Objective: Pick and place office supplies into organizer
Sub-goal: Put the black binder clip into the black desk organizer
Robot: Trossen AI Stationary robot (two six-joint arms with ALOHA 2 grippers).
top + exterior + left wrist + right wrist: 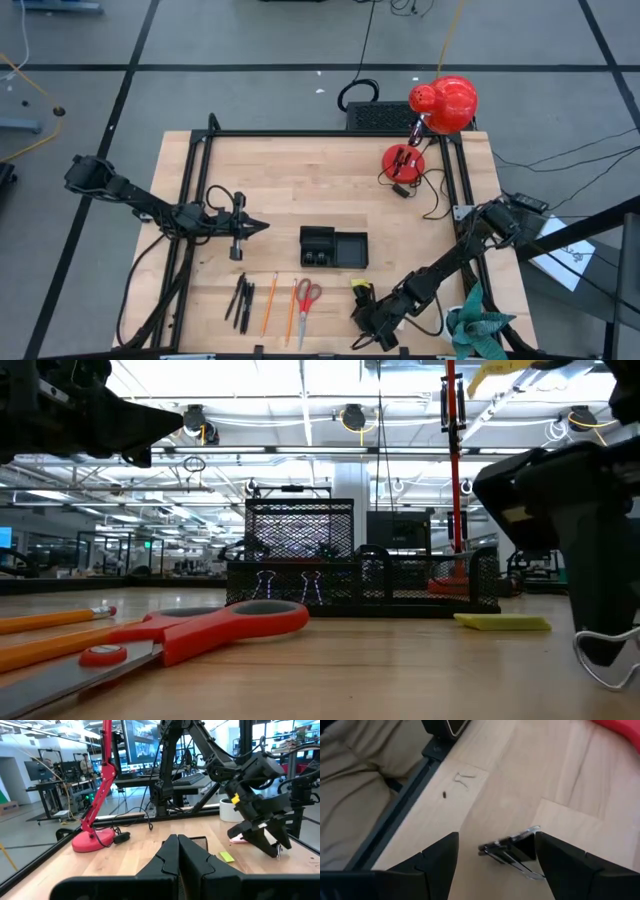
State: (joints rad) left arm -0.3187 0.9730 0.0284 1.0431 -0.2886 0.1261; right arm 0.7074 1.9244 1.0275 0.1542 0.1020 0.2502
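Note:
The black mesh organizer (333, 247) stands mid-table. Near the front edge lie black pens (241, 300), orange pencils (270, 302) and red-handled scissors (307, 298). A yellow-green pad (360, 286) lies to their right. My right gripper (362, 322) is low over the table's near edge, slanting down, open. A small black binder clip (512, 851) lies on the wood between its fingers, close beside one finger. My left gripper (262, 226) hovers shut and level, left of the organizer, holding nothing. In the low view, two binder clips (288, 585) show at the organizer's mesh wall.
A red desk lamp (440, 105) stands at the far right, its base (403, 160) and cable on the table. A black frame rail (185, 240) runs along the table's left side, another along its right side (465, 200). A teal object (480, 328) sits at the near right corner.

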